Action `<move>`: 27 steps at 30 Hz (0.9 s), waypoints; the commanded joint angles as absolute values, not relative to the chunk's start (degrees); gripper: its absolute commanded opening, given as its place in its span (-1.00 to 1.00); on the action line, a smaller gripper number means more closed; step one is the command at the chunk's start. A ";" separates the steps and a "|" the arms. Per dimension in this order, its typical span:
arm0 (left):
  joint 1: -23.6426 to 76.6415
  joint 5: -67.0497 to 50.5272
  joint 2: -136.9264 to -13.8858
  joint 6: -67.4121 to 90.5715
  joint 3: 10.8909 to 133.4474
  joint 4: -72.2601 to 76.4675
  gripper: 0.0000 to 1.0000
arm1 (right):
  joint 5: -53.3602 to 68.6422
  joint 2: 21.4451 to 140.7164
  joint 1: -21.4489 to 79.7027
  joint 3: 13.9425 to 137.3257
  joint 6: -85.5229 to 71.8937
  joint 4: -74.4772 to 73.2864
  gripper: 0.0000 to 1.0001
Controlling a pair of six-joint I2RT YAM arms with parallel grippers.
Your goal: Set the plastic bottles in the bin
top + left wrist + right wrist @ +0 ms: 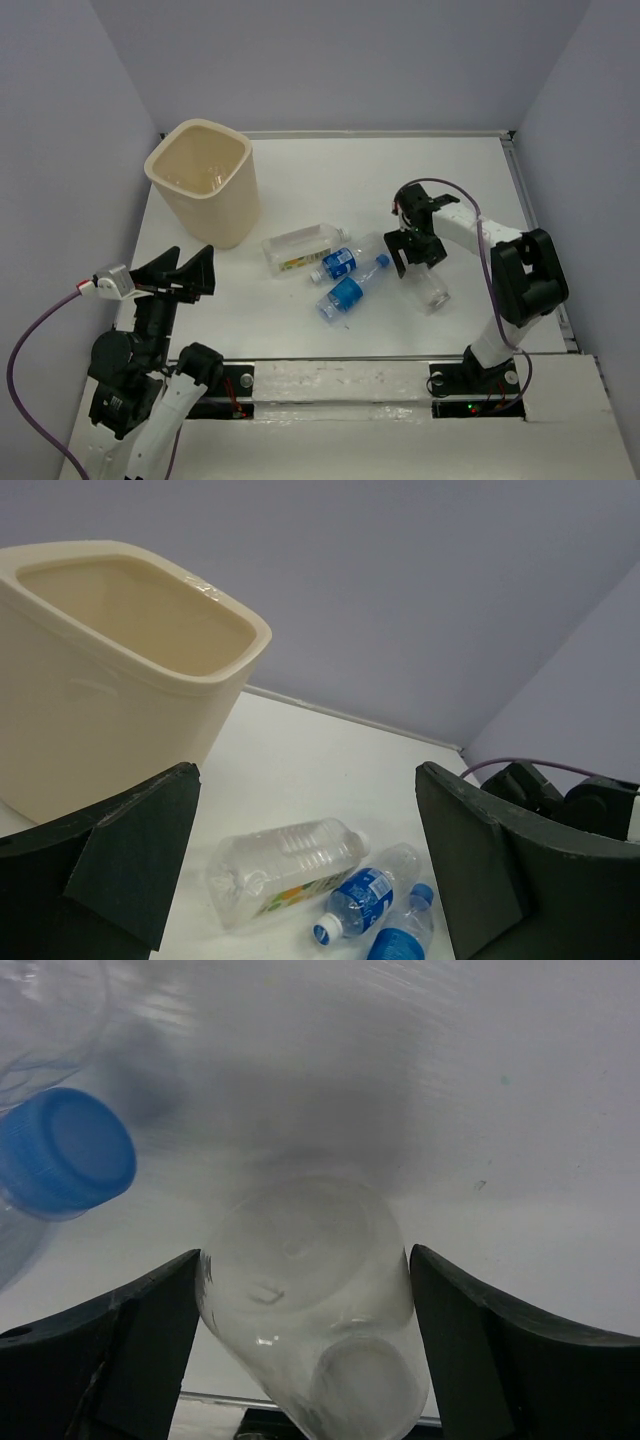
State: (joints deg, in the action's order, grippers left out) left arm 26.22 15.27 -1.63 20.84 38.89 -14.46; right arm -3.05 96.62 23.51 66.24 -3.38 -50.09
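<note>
The cream bin [205, 185] stands upright at the back left; it also fills the left of the left wrist view [100, 710]. A squarish bottle with a yellow-green label [300, 248] [285, 865] lies mid-table. Two blue-labelled bottles [345, 262] [343, 296] lie beside it, also in the left wrist view [365, 900] [400, 942]. An unlabelled clear bottle [433, 287] [310, 1290] lies between the fingers of my right gripper [418, 258] [305, 1253], which is open around it. My left gripper [188, 264] [305, 770] is open and empty, raised near the bin. A second unlabelled bottle is not clearly in view.
A blue cap [65, 1150] of one labelled bottle lies just left of my right gripper. Grey walls enclose the white table [330, 180] on three sides. A metal rail [540, 230] runs along the right edge.
</note>
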 commanded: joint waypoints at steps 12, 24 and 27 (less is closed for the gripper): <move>26.45 15.91 -2.02 19.86 39.29 -12.83 0.98 | -10.96 93.79 19.78 64.95 -9.40 -45.61 -0.13; 26.19 16.26 -2.90 20.04 39.20 -12.66 0.98 | -9.07 74.98 31.00 81.63 -13.09 -46.86 -0.20; 25.93 16.61 -3.25 20.13 39.20 -12.74 0.98 | -5.81 78.29 37.77 90.32 -13.36 -38.78 -0.20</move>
State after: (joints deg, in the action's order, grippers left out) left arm 26.17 15.62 -1.80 20.84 38.89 -14.46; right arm -10.68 77.08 30.20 81.25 -12.45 -48.58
